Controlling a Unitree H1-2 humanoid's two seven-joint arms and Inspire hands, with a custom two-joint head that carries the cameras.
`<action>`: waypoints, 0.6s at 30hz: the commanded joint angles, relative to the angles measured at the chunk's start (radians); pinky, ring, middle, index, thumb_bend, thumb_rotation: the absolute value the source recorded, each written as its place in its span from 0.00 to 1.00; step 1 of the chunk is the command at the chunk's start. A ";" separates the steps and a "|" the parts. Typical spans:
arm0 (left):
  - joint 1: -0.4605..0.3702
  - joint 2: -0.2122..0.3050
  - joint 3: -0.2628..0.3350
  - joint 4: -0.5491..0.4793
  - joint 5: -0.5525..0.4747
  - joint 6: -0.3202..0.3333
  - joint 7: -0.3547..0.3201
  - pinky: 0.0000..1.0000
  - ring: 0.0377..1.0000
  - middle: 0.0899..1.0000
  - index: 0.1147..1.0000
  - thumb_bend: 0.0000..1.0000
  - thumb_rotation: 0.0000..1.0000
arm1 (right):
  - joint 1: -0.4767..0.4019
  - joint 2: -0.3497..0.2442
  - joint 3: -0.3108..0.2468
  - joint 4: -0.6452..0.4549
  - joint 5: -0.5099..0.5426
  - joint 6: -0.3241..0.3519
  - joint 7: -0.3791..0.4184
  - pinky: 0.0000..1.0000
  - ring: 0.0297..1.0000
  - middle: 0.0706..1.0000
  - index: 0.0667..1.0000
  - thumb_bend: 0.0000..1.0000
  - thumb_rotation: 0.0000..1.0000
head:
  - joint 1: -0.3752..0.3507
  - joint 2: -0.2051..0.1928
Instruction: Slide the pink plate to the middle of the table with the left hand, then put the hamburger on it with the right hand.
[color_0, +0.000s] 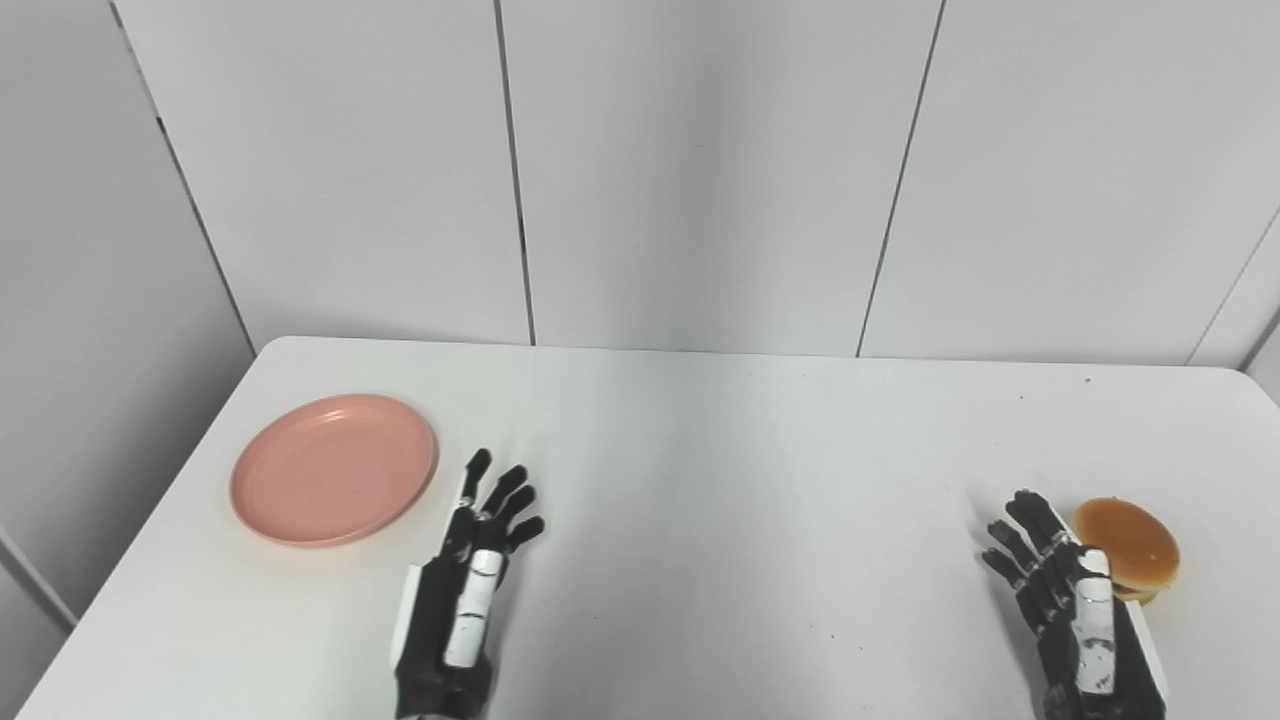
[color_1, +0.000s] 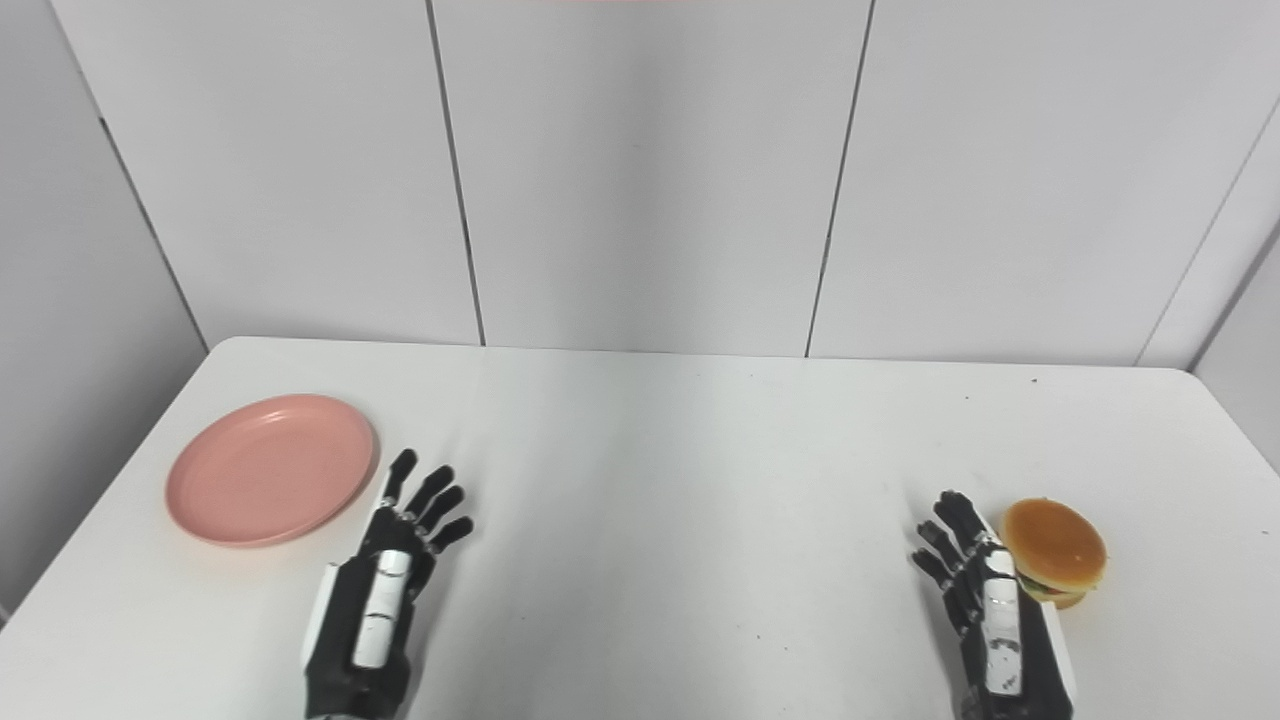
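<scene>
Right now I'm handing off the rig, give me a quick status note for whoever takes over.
Left hand: open, holding nothing, fingers spread, just right of the pink plate, not touching it as far as I can tell.
Right hand: open, holding nothing, right beside the hamburger on its left side; contact can't be told.
Plate: at the left side of the table, bare.
Hamburger: on the table near the right edge.
Done: nothing yet; plate not in the middle, hamburger not on it.
Left: slide the plate to the middle with the left hand, then put the hamburger on it with the right.
</scene>
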 joint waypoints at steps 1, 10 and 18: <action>-0.089 0.020 0.029 -0.069 -0.024 0.017 0.018 0.75 0.83 0.85 0.91 0.83 0.80 | 0.037 0.021 0.009 0.019 0.002 0.002 0.004 0.86 0.87 0.90 0.86 0.85 1.00 | -0.003 0.000; -0.286 0.183 0.179 -0.063 -0.071 0.092 0.036 0.76 0.81 0.80 0.83 0.84 0.80 | 0.045 0.020 0.021 -0.006 -0.006 0.008 0.005 0.87 0.88 0.91 0.88 0.81 1.00 | -0.001 -0.004; -0.409 0.305 0.315 0.038 -0.126 0.144 0.065 0.74 0.80 0.78 0.80 0.84 0.78 | 0.050 0.023 0.028 -0.021 -0.020 0.020 0.000 0.90 0.88 0.91 0.87 0.83 1.00 | 0.002 -0.011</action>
